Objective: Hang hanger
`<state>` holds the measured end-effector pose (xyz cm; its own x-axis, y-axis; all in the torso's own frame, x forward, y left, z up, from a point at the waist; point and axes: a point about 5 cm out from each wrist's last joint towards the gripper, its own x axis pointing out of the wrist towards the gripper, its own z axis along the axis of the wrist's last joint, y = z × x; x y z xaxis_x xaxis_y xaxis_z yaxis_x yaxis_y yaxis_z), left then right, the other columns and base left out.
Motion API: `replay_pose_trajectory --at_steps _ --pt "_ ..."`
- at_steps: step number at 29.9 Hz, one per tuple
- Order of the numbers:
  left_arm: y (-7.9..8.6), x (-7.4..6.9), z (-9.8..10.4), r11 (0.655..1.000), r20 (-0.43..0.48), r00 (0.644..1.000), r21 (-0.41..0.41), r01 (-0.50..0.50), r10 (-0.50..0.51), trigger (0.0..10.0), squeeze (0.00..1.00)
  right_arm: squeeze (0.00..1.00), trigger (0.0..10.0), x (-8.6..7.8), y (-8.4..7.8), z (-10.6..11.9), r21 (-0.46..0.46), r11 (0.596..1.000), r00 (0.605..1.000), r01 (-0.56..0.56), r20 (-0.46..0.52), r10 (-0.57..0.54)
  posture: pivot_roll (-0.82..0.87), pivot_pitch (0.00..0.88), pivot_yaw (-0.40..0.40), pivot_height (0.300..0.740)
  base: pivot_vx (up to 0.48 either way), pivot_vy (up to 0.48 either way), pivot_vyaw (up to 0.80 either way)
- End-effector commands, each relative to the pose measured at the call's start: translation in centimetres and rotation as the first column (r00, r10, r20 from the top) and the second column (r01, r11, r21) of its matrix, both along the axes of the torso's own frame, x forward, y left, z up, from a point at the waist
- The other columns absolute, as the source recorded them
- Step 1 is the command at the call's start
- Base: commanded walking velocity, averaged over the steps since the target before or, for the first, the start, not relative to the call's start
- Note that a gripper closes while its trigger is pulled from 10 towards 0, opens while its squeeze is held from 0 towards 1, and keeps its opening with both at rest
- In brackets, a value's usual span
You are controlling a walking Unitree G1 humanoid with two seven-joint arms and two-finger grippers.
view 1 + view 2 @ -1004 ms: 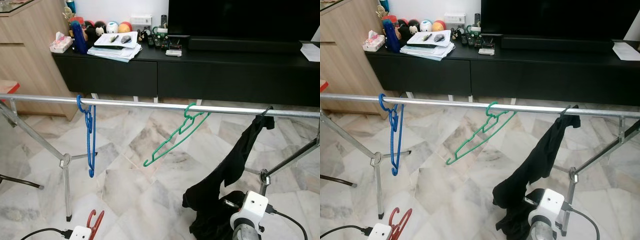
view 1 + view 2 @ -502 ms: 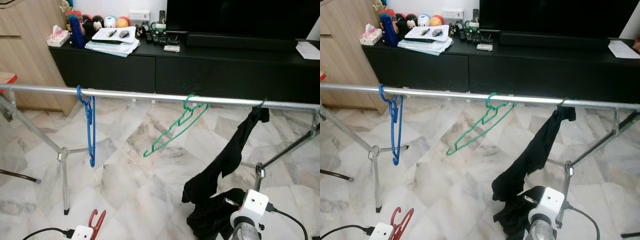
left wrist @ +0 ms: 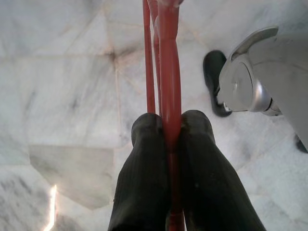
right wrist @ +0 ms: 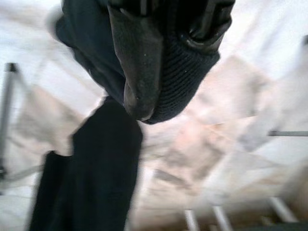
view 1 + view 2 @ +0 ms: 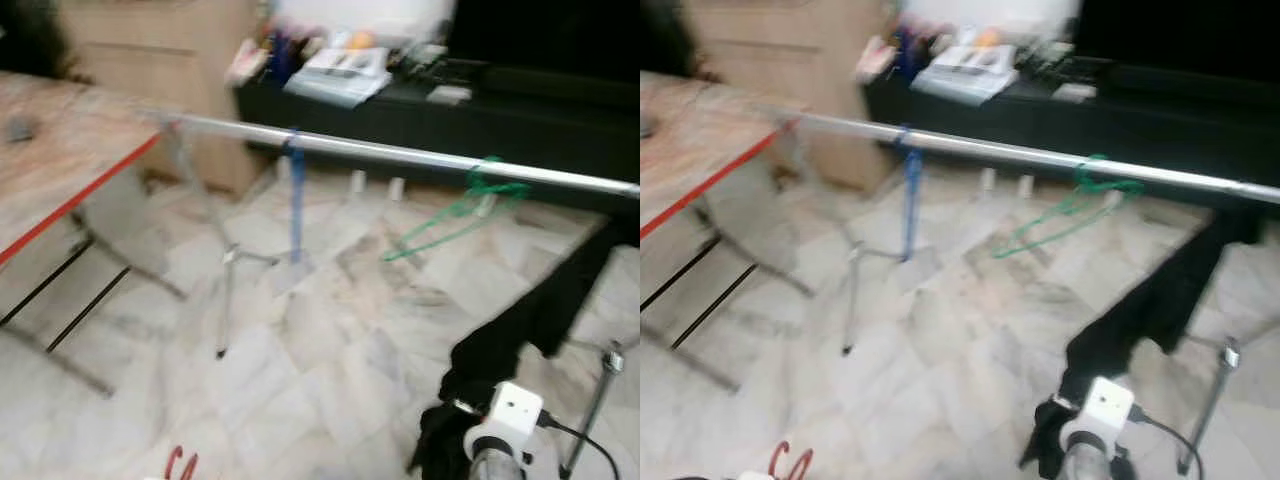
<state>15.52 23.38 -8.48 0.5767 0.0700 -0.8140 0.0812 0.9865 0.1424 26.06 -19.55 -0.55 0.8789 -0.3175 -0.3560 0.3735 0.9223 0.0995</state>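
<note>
While the left gripper (image 3: 168,139) is pinching the thin red plastic hanger (image 3: 166,72) low, the right gripper (image 4: 144,62) is gripping a separate black garment (image 5: 520,340) that is not on the silver metal rail (image 5: 400,155).

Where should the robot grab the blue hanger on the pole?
Probably the straight part hanging below the blue hanger, coming from the robot's side of the rail. It hangs edge-on and thin there, so two fingers could close across it, and the hook stays free to lift off. The view is blurry.

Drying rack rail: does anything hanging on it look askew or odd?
Yes. The green plastic hanger hangs steeply tilted on the silver metal rail, not level. The black garment droops in a long strand toward the marble floor, its lower end hanging free.
</note>
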Motion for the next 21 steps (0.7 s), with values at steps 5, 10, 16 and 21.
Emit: replay_pose_trajectory --at_steps 5,10,16,21 --pt "-0.44 0.06 -0.08 1.0 -0.002 1.0 -0.004 0.021 -0.021 10.0 0.0 0.0 10.0 -0.35 -0.94 -0.01 -0.016 1.0 1.0 0.023 0.002 -0.023 -0.12 0.122 0.035 0.74 -0.343 0.0 0.0" --pt "-0.42 0.05 -0.09 1.0 -0.004 1.0 -0.003 0.018 -0.018 10.0 0.0 0.0 10.0 -0.31 -1.0 0.01 -0.015 1.0 1.0 0.027 0.003 -0.027 -0.12 0.127 0.034 0.74 -0.345 0.0 0.0" --pt "-0.38 0.02 -0.1 1.0 -0.005 1.0 -0.002 0.015 -0.015 10.0 0.0 0.0 10.0 -0.26 -1.17 0.0 -0.01 0.999 0.999 0.041 -0.004 -0.041 -0.11 0.129 0.033 0.74 -0.349 0.0 0.0" --pt "-0.5 0.18 -0.06 1.0 -0.001 1.0 -0.004 0.016 -0.016 10.0 0.0 0.0 10.0 -0.14 -1.23 0.05 -0.002 0.999 0.999 0.039 -0.004 -0.039 -0.12 0.13 0.031 0.74 -0.348 0.0 -0.8"
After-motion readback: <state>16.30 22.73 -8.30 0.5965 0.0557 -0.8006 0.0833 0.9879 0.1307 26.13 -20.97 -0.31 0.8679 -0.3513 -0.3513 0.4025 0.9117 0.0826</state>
